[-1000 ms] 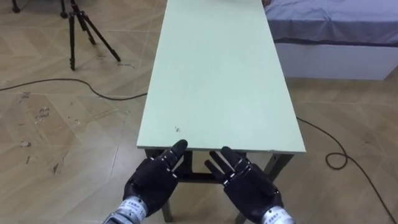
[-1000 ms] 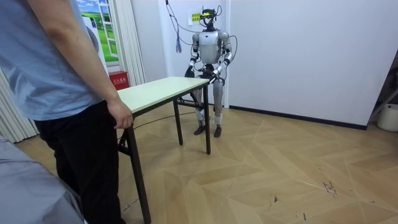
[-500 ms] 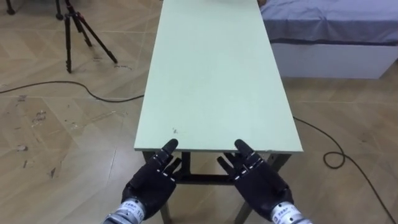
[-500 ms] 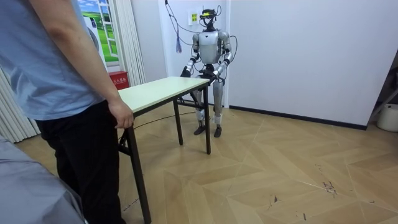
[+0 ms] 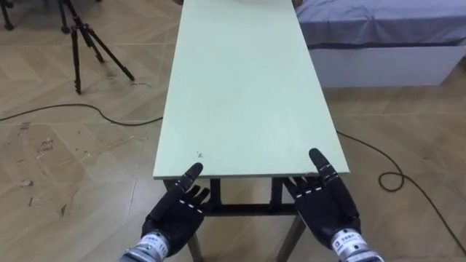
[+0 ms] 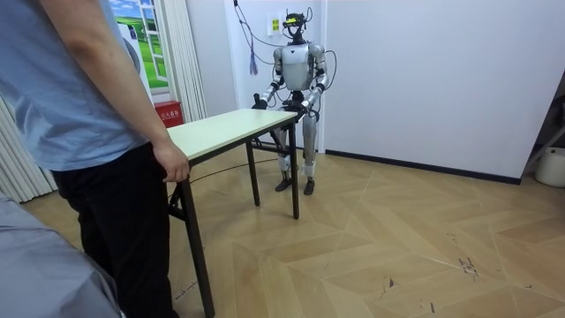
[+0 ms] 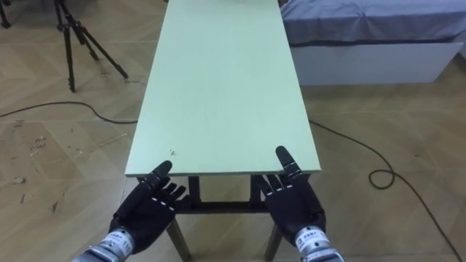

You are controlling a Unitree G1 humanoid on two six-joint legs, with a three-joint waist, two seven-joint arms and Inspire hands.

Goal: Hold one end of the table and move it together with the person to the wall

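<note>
- While the robot stands at the far end of the table [image 6: 225,129] in the room view, both its arms reach forward to that end's edge.
- Its left hand [image 5: 178,212] shows at the lower left of centre in the eye view. The palm is turned up and the fingers are straight and a little spread, closed on nothing.
- That hand's thumb tip comes up to the table's near edge, close to the left corner.
- Its right hand [image 5: 329,209] shows at the lower right of centre, palm up. The fingers are straight and lie side by side, gripping nothing.
- The raised thumb tip of the right hand overlaps the table's near right corner.
- Whether either hand touches the table I cannot tell.
- From the hands the pale green top runs up the middle of the frame to its upper edge. The dark frame under the near edge shows between the two hands.
- At the room view's left a person [image 6: 88,132] stands at the table's near end, with the person's hand [image 6: 170,163] curled on its corner.
- On the floor a tripod [image 5: 84,36] stands at the upper left, and a bed [image 5: 378,29] lies at the upper right, just beside the table's far part.
</note>
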